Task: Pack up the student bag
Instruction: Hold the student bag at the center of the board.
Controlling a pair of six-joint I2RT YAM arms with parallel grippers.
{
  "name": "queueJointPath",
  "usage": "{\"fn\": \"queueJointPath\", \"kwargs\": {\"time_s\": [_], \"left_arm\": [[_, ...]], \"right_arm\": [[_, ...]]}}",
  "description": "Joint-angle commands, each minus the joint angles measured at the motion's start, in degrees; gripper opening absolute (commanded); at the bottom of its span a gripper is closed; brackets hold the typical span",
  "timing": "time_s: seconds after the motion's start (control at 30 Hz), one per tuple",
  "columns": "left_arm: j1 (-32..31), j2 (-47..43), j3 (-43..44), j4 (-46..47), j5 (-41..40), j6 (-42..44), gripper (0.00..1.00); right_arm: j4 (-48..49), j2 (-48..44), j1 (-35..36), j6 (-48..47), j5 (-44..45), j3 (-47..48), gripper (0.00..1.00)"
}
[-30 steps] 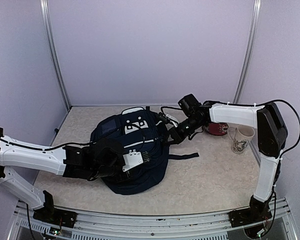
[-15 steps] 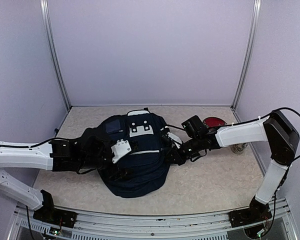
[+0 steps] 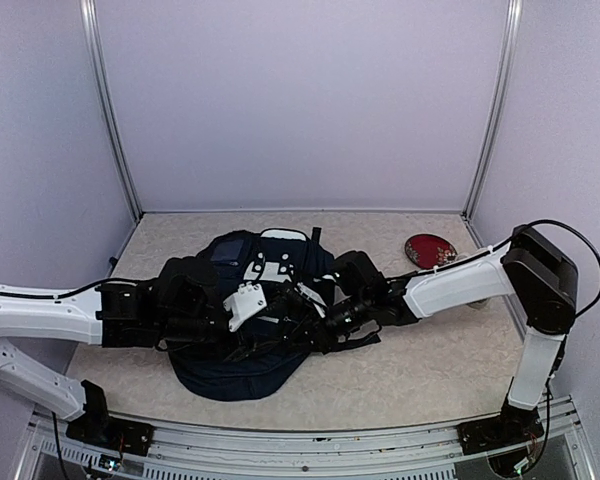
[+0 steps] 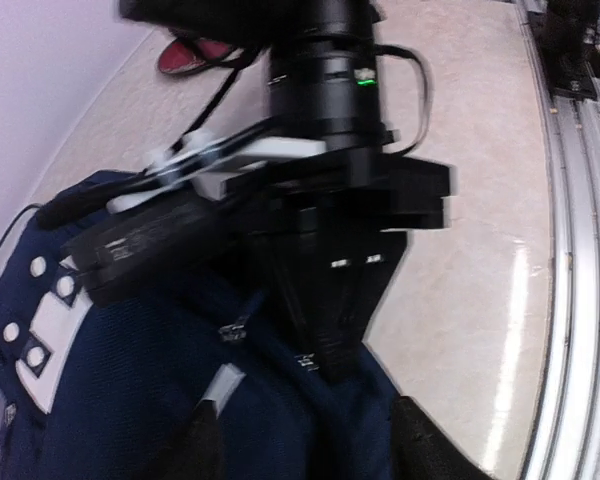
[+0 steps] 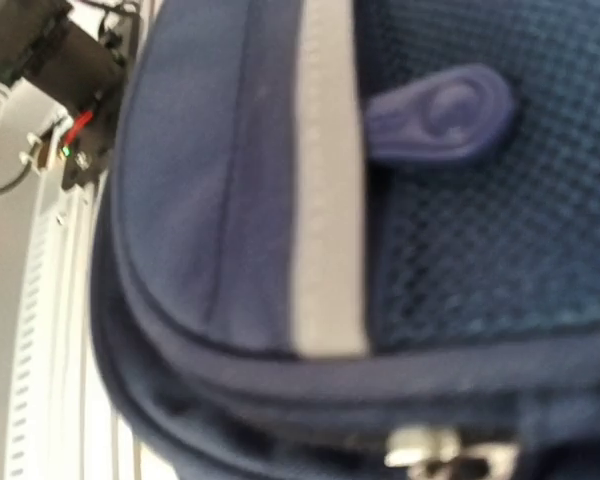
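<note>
The student bag [image 3: 235, 365], dark navy with white patches, lies flat in the middle of the table. It fills the right wrist view [image 5: 210, 200], where its pale stripe [image 5: 330, 190] and a metal zip slider [image 5: 430, 450] show. My left gripper [image 3: 283, 328] hovers over the bag's middle, open, with its fingertips [image 4: 205, 445] spread above navy fabric. My right gripper [image 3: 315, 328] presses into the bag from the right. In the left wrist view its black fingers [image 4: 330, 340] taper together onto the zip line. Its own fingers do not show in the right wrist view.
A red round plate [image 3: 428, 248] lies at the back right, also in the left wrist view [image 4: 195, 50]. White walls and metal posts close off the back and sides. A metal rail [image 3: 310, 440] runs along the near edge.
My right gripper has swung down and left from the bag's upper right edge onto its middle. The bag lies in about the same place. My left gripper has stayed over the bag.
</note>
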Motion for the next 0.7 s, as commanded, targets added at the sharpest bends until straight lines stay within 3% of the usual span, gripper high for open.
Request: {"fn": "queueJointPath", "kwargs": {"time_s": [0.0, 0.13, 0.3, 0.5, 0.67], "left_arm": [[-7.17, -1.29, -2.5, -0.14, -2.67, 5.24, 0.4], [-8.53, 1.92, -2.59, -2.3, -6.14, 5.56, 0.38], [-9.25, 4.56, -2.75, -5.23, -16.7, 4.95, 0.28], [-10.46, 6.85, -3.11, -5.89, -13.84, 4.81, 0.3], [-10.65, 9.21, -3.45, -4.78, -23.1, 4.91, 0.31]], "right_arm": [[7.68, 3.53, -0.26, 5.26, -3.1, 1.52, 0.0], [7.97, 5.94, -0.31, 6.68, -3.77, 4.03, 0.0], [8.07, 5.53, -0.45, 6.74, -3.31, 3.64, 0.0], [7.94, 5.31, -0.64, 6.88, -2.63, 3.22, 0.0], [8.45, 5.12, -0.68, 7.07, -3.25, 2.96, 0.0]]}}
